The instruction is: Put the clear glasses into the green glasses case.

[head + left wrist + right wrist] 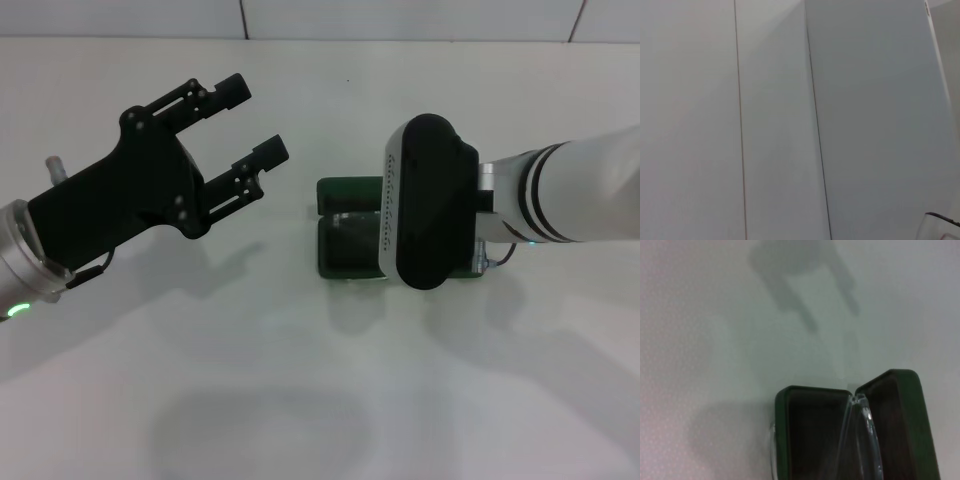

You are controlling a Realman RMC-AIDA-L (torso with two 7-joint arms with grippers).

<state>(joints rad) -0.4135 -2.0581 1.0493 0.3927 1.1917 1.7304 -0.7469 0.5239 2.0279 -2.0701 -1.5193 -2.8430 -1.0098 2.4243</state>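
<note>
While made of thin clear plastic, probably light, springy, slippery and quick to scratch or snap at the arms: best taken gently by the bridge or the frame rim.

One pair of clear glasses point(860, 435), lying in the open green glasses case point(812, 430) directly beneath the right gripper point(430, 200), along the line where the two halves meet; exact seating hard to judge. One case.

Right gripper's grip: cannot tell.

Left gripper point(255, 120) spread wide, empty, hovering, with the case well beyond its fingertips.
</note>
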